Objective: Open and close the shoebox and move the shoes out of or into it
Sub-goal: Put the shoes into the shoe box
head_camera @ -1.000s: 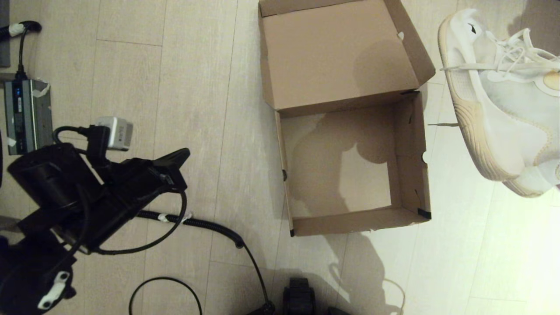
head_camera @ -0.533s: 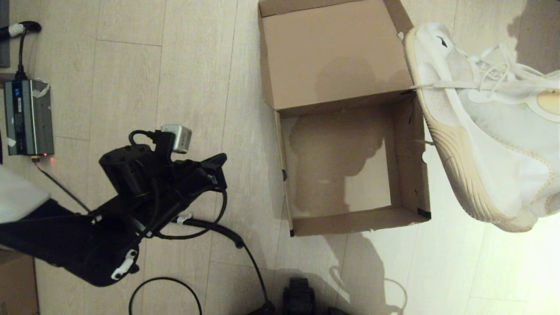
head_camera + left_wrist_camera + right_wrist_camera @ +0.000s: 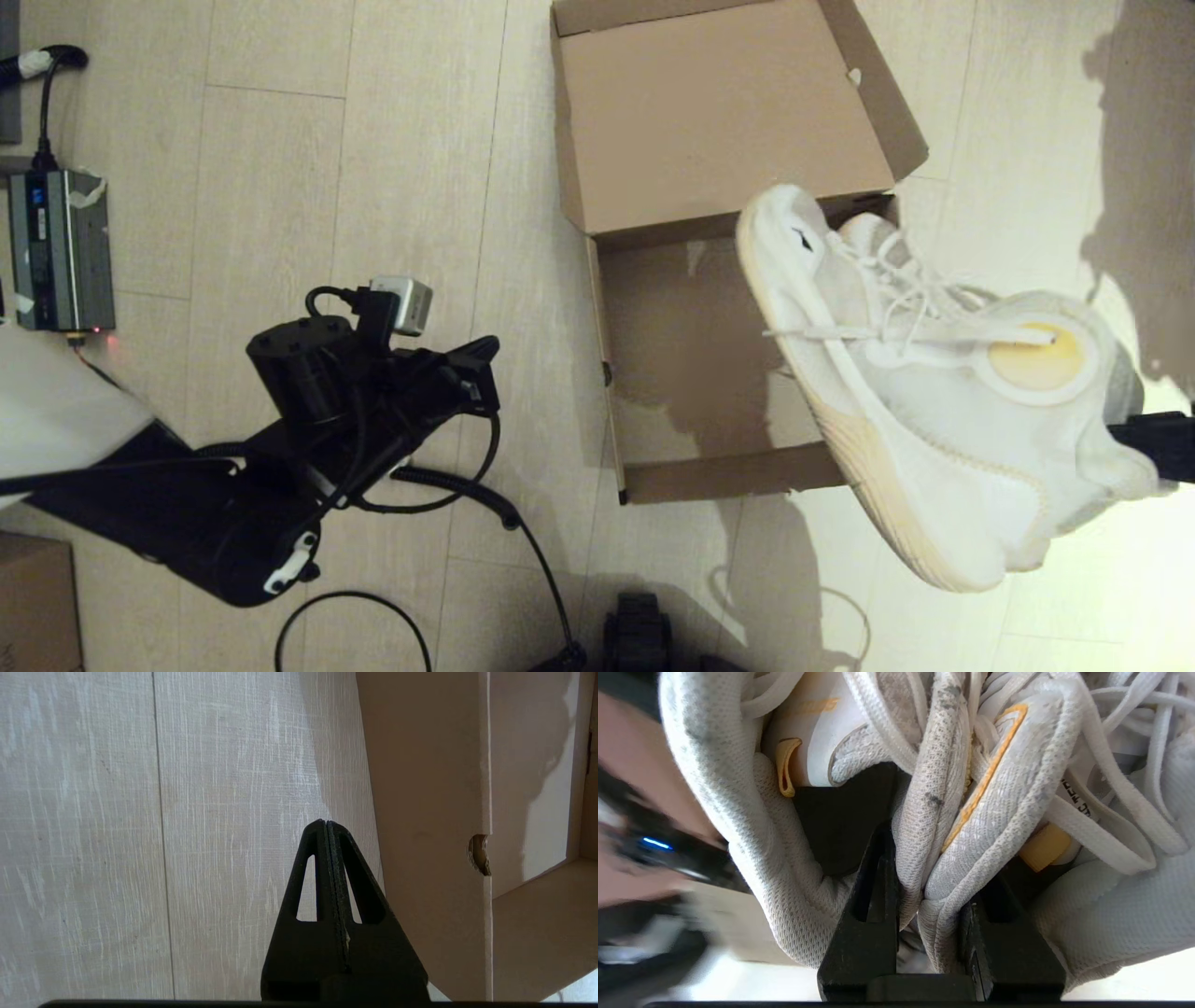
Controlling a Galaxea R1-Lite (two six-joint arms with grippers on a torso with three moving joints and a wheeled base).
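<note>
The brown shoebox [image 3: 728, 478] stands open on the floor, its lid [image 3: 709, 112] folded back at the far side, and its bare inside holds nothing. The white sneakers [image 3: 934, 411] hang tilted in the air over the box's right wall and near right corner, toes toward the lid. My right gripper [image 3: 929, 872] is shut on the two mesh collars [image 3: 1008, 788], pinched together; only a black bit of that arm [image 3: 1156, 444] shows at the right edge. My left gripper [image 3: 481, 353] is shut and empty, low beside the box's left wall [image 3: 430, 788].
A grey power unit [image 3: 58, 247] with its cable lies at the far left. A coiled black cable [image 3: 448, 485] runs across the floor below the left arm. A small brown carton [image 3: 33, 597] sits at the lower left corner.
The right arm has swung the sneakers leftward and nearer, from beside the box to over its right side. The left arm has moved right, toward the box's left wall.
</note>
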